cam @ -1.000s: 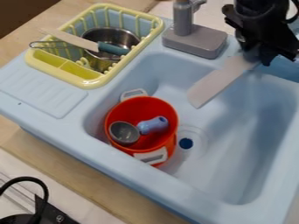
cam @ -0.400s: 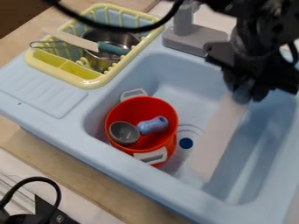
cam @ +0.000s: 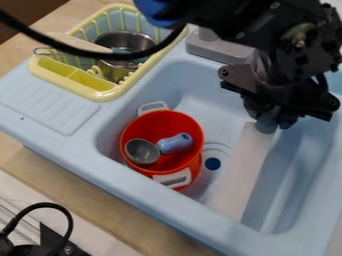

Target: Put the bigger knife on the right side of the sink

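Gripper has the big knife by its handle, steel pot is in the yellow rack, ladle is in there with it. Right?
Ladle's wrong. The camera view shows the ladle in the red pot, in the sink. The rest holds: gripper has the big knife by its handle, and the steel pot is in the yellow rack.

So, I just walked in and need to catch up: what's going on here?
The robot's gripper is holding the bigger knife by its handle, with the blade in the right side of the sink. The red pot sits left of the blade. The knife is not yet released.
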Tool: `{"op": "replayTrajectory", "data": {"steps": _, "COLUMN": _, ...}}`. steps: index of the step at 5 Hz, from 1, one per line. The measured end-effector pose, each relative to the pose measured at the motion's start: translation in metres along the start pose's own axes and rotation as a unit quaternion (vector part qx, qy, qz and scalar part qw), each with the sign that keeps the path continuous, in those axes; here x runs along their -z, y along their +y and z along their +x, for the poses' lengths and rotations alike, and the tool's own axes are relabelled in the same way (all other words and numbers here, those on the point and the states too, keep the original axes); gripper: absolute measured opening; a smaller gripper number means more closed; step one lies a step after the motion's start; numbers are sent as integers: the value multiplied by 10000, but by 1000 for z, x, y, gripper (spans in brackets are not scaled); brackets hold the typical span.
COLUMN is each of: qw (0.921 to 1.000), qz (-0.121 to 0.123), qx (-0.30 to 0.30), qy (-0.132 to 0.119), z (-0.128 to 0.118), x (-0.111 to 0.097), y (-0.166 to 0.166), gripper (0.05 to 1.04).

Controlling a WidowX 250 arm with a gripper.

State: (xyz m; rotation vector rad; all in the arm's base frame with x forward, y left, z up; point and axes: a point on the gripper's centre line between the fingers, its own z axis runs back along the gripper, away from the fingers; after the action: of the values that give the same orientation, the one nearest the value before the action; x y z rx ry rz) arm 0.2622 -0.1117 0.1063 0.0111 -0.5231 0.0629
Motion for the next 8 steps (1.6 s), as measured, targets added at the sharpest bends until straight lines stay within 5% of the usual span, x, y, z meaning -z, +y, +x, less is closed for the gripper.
{"op": "replayTrajectory", "data": {"steps": 2, "qw": 9989, "qz": 47, "qx": -419, "qy": -197, "z": -6, "x": 1, "y": 3, "gripper": 363}}
{"op": "replayTrajectory", "data": {"steps": 4, "qw": 9917, "qz": 121, "qx": -892, "qy": -918, "z": -8, "x": 8, "y": -5, "gripper": 363}}
{"op": "replayTrajectory", "data": {"steps": 5, "qw": 9872, "qz": 367, "qx": -1199, "qy": -988, "z": -11, "x": 8, "y": -7, "gripper": 407}}
{"op": "replayTrajectory", "data": {"steps": 7, "qw": 9849, "qz": 447, "qx": -1461, "qy": -809, "z": -17, "x": 6, "y": -5, "gripper": 959}}
{"op": "replayTrajectory", "data": {"steps": 8, "qw": 9835, "qz": 436, "qx": -1564, "qy": -799, "z": -17, "x": 2, "y": -5, "gripper": 997}}
